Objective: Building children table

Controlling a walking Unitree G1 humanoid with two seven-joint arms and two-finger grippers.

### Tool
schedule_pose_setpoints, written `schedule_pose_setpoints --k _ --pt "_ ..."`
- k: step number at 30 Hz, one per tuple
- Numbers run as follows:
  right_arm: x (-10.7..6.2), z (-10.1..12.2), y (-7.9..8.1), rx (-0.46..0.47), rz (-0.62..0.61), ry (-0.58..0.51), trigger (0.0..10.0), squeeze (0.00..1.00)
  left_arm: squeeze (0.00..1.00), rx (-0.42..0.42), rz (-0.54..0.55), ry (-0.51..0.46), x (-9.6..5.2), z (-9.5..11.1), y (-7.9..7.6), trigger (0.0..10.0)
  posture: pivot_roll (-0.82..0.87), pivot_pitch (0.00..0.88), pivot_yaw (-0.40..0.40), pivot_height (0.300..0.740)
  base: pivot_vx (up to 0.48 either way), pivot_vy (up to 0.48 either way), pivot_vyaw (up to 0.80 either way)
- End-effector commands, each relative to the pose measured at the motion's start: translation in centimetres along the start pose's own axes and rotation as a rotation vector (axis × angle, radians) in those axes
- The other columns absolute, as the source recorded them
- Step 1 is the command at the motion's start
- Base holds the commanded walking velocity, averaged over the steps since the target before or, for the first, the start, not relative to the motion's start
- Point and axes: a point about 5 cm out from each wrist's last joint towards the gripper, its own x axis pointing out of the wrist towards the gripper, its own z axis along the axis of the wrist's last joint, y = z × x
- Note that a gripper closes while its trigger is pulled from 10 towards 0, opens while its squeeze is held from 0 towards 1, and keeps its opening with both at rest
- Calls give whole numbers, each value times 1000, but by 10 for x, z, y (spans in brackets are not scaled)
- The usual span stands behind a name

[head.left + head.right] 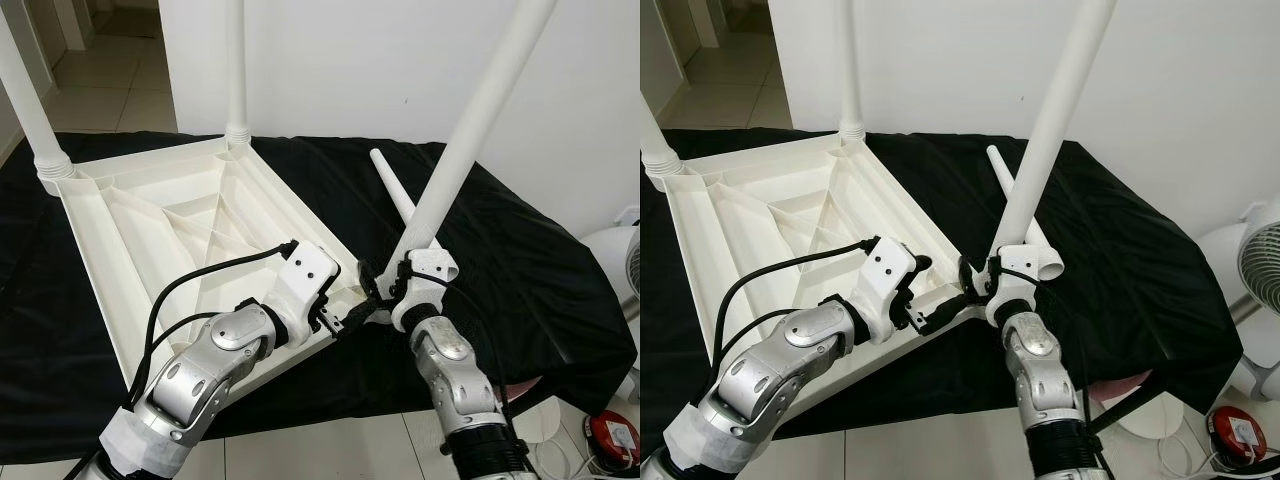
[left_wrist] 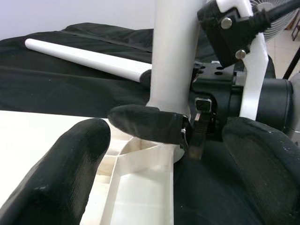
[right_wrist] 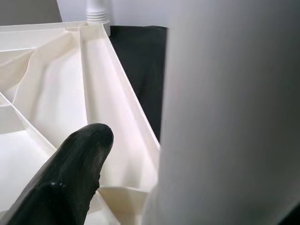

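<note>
On far corners 2 legs are in; right gripper is open around 3rd leg at tabletop near corner, left gripper fingers apart beside it; 4th leg lies on black cloth.

light: bright, even | shadows: soft | head views: sharp | wrist foreground: blurred

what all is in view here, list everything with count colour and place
tabletop: 1, white, upside down on the black cloth
fitted legs: 2, white, upright in the far corners
third leg: 1, white, tilted, its foot at the near corner
loose leg: 1, white, lying on the cloth
cloth: 1, black, under everything
fan: 1, white, on the robot's right
left gripper: open, at the near corner
right gripper: open around the third leg
</note>
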Motion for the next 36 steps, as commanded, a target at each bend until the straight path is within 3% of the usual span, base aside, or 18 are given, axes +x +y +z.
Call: schedule_pose_setpoints --k 1,4,6,8,12,22,23,24,25,26,27,36 --pt "-1 -1 -4 -33 96 10 10000 0 0 2 -82 9 0 0 -4 10000 -7 0 -107 740 0 0 0" --pt "-1 -1 -4 -33 96 10 10000 0 0 2 -82 9 0 0 -4 10000 -7 0 -107 740 0 0 0" --pt "-4 1 -14 -84 266 15 10000 0 0 7 -83 8 0 1 -4 10000 -1 0 -104 740 0 0 0" --pt "-4 1 -14 -84 266 15 10000 0 0 7 -83 8 0 1 -4 10000 -1 0 -104 740 0 0 0" --pt "-2 0 -27 -125 395 43 10000 0 0 11 -85 8 0 1 -3 10000 2 0 -102 740 0 0 0" --pt "9 -7 -39 -177 460 112 10000 0 0 16 -83 9 -1 3 -1 10000 9 0 -94 740 0 0 0" --pt "11 -8 -40 -183 466 117 8431 0 0 17 -83 10 -1 3 -1 10000 9 0 -89 740 0 0 0" --pt "13 -9 -40 -188 473 126 4196 0 0 18 -84 10 -1 3 -1 10000 11 0 -88 740 0 0 0" --pt "13 -9 -40 -188 473 126 4196 0 0 18 -84 10 -1 3 -1 10000 11 0 -88 740 0 0 0" --pt "14 -11 -42 -189 482 134 2745 0 0 18 -84 10 -1 4 0 10000 11 0 -88 740 0 0 0" --pt "15 -12 -42 -191 487 141 0 0 0 18 -84 10 -1 4 0 10000 11 0 -88 740 0 0 0" --pt "13 -21 -45 -180 517 165 0 0 0 16 -78 10 -1 5 1 10000 15 0 -88 740 0 0 0"
